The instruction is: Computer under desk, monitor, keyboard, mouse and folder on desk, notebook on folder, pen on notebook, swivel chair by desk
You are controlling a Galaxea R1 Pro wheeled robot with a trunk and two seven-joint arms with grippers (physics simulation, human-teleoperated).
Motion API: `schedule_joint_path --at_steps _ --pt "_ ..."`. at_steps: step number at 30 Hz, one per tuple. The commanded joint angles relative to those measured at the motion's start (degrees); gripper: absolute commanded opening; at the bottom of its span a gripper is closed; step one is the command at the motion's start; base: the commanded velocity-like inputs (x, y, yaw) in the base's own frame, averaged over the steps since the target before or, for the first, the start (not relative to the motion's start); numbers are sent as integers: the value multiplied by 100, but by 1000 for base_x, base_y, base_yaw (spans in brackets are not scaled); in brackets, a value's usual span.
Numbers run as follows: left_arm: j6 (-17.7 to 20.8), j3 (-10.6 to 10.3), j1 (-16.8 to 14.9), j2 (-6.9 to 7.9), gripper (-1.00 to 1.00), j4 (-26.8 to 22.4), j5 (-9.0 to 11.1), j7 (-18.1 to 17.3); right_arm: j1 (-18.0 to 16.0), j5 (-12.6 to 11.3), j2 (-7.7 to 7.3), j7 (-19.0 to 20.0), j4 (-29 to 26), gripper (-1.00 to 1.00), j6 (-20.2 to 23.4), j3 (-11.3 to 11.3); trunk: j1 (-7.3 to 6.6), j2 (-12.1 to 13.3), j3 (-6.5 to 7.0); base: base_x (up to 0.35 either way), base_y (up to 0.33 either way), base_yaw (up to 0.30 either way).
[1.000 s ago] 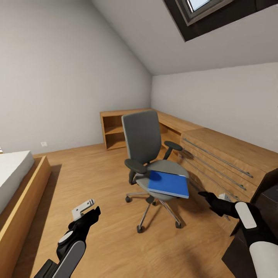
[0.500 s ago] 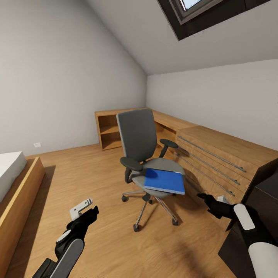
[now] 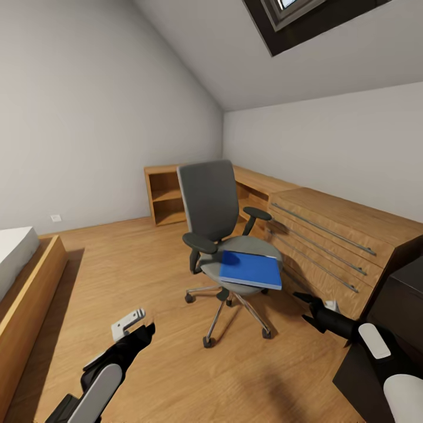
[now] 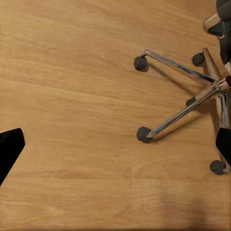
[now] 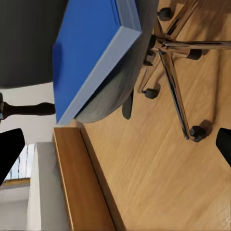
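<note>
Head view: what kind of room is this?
Most likely an attic bedroom that doubles as a study. A bed in a wooden frame sits at the left edge, a skylight is set in the sloped ceiling, and a swivel chair with a blue folder on its seat stands by low wooden cabinets.

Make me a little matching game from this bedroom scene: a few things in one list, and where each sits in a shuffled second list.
Things:
1. flat bright blue folder
2. grey swivel chair with chrome star base
3. low light-wood cabinet with long bar handles
4. open light-wood shelf unit

Places:
A. standing on the wooden floor in mid-room
B. in the far corner under the sloped ceiling
C. lying on the chair seat
D. along the wall beside the chair

Pairs: 1-C, 2-A, 3-D, 4-B
</note>
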Motion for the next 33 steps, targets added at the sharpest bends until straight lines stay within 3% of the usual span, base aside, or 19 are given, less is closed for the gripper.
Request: schedule_joint_path --at_steps 1,16,18,23,28,33 --pt "27 -14 -6 13 100 -7 33 40 -6 20 -8 86 7 100 42 -22 22 -44 -24 0 0 0" --pt "1 -287 -5 6 100 2 16 50 -7 -20 36 195 24 100 -26 -125 351 -646 -294 0 0 0" --pt "0 -292 -4 6 100 2 15 51 -7 -131 66 202 26 100 -28 -149 395 -726 -329 0 0 0" --pt "-1 -296 -6 5 100 2 21 52 -7 -730 203 179 26 100 -36 -173 505 -927 -419 0 0 0" --pt "-1 -298 -4 5 100 2 20 49 -7 -936 238 188 26 100 -24 -182 615 -1127 -509 0 0 0" --pt "-1 -386 -6 5 100 3 22 49 -7 -977 242 201 26 100 -5 -193 724 -1328 -599 0 0 0"
